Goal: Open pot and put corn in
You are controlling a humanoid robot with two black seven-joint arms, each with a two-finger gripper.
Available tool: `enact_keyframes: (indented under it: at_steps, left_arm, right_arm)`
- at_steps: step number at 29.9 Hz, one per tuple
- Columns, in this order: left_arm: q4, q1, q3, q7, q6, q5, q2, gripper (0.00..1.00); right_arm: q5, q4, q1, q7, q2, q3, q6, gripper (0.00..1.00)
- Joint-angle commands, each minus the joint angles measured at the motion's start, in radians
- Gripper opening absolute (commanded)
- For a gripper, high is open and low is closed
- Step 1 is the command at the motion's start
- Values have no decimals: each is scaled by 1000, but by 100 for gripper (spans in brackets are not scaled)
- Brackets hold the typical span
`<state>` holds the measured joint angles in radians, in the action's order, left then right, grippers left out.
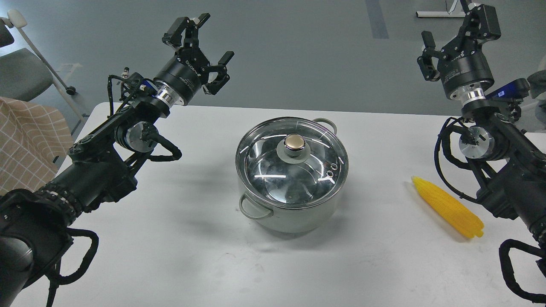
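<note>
The pale grey-white pot (294, 215) stands in the middle of the white table (179, 247), with loop handles at front left and back right. A round glass lid (264, 162) with a gold knob (294, 142) covers it. The yellow corn (448, 207) lies on the table at the right, beside my right arm. My left gripper (209, 40) is open and empty, held high beyond the table's far left edge, up and left of the pot. My right gripper (454, 30) is open and empty, held high at the far right, well above the corn.
A grey chair (21, 70) and a tan checked cloth (27, 140) are off the table at the left. The grey floor lies beyond the table's far edge. A blue-black device (507, 91) sits by my right arm.
</note>
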<state>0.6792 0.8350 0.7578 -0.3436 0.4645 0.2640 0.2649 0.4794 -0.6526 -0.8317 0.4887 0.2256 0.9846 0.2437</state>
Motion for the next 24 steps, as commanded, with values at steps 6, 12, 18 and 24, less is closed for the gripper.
enact_keyframes:
  at_steps: [6,12,18,24]
  left_arm:
    - [-3,-2,-23,0,-1,0,11,98]
    - [-13,-2,-37,-2,0,-2,13,98]
    - [-26,0,-37,-5,2,-2,10,98]
    - [-61,1,-38,2,5,-2,10,98]
  right_arm:
    - [-1,-2,8,0,-2,-4,2,100]
    - [-2,1,23,0,-2,-4,2,100]
    - [-5,5,49,0,3,-3,0,100]
    - [-4,13,62,0,1,-4,2,100]
